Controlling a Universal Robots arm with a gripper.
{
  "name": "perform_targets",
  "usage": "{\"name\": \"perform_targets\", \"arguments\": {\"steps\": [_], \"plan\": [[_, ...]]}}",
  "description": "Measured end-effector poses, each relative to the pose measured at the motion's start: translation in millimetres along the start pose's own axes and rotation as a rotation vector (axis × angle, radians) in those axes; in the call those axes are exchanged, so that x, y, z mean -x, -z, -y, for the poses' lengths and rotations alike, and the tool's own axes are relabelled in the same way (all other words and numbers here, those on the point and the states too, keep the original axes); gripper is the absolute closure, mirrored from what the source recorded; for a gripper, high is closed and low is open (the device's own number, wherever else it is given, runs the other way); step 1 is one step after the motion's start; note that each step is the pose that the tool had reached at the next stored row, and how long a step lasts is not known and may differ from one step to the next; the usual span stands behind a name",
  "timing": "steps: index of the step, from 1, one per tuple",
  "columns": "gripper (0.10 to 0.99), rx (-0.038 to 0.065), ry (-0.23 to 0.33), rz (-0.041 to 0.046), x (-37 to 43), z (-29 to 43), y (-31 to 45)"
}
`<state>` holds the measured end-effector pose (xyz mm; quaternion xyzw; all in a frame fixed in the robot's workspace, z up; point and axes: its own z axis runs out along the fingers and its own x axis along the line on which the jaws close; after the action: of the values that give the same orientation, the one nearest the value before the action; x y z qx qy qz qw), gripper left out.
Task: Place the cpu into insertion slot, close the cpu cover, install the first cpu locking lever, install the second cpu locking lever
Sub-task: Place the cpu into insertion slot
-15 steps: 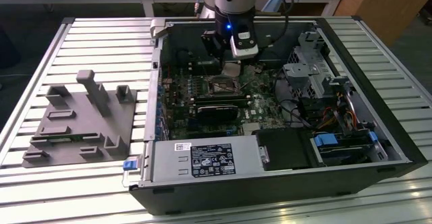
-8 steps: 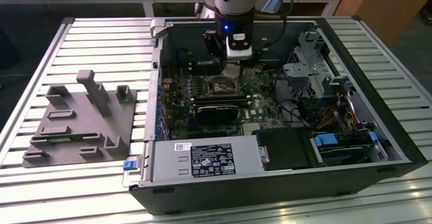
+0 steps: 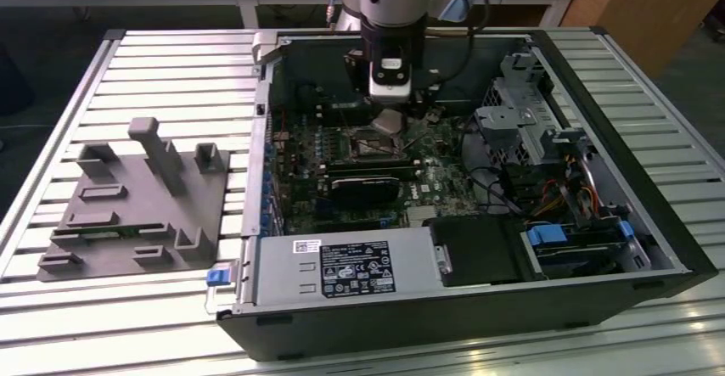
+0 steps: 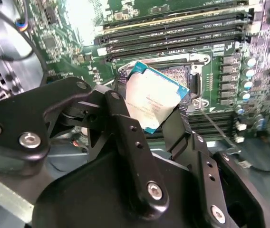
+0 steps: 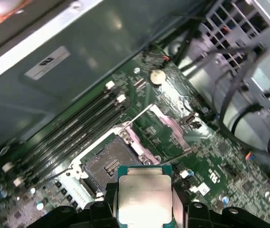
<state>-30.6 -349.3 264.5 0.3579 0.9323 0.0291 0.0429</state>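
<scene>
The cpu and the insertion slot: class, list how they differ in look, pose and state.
The cpu has a pale silver metal top; the insertion slot has a dark centre. The cpu is held clear of the green board in the jaws of the gripper; the insertion slot lies flat on that board, uncovered and empty. Both are square.

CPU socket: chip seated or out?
Out. The socket shows its bare dark centre in the first wrist view, and the chip is held in the gripper above the board.
</scene>
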Motion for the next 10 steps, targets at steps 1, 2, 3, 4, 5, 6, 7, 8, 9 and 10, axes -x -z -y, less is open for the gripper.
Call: {"name": "perform_targets", "arguments": {"steps": [1, 2, 3, 4, 5, 6, 7, 8, 9, 10], "plan": [[0.545, -0.001, -0.018, 0.0015, 0.0, 0.0, -0.3], [0.545, -0.002, -0.036, 0.0030, 0.0, 0.0, -0.6], [0.545, -0.003, -0.054, 0.0045, -0.1, 0.1, -0.9], [0.545, -0.004, -0.071, 0.0061, -0.1, 0.1, -1.2], [0.545, -0.005, -0.089, 0.0076, -0.1, 0.1, -1.5], [0.545, -0.006, -0.107, 0.0091, -0.1, 0.1, -1.8], [0.545, -0.008, -0.127, 0.0108, -0.1, 0.2, -2.1], [0.545, -0.009, -0.145, 0.0123, -0.1, 0.2, -2.5], [0.545, -0.010, -0.163, 0.0138, -0.2, 0.2, -2.8], [0.545, -0.011, -0.180, 0.0154, -0.2, 0.2, -3.1]]}}
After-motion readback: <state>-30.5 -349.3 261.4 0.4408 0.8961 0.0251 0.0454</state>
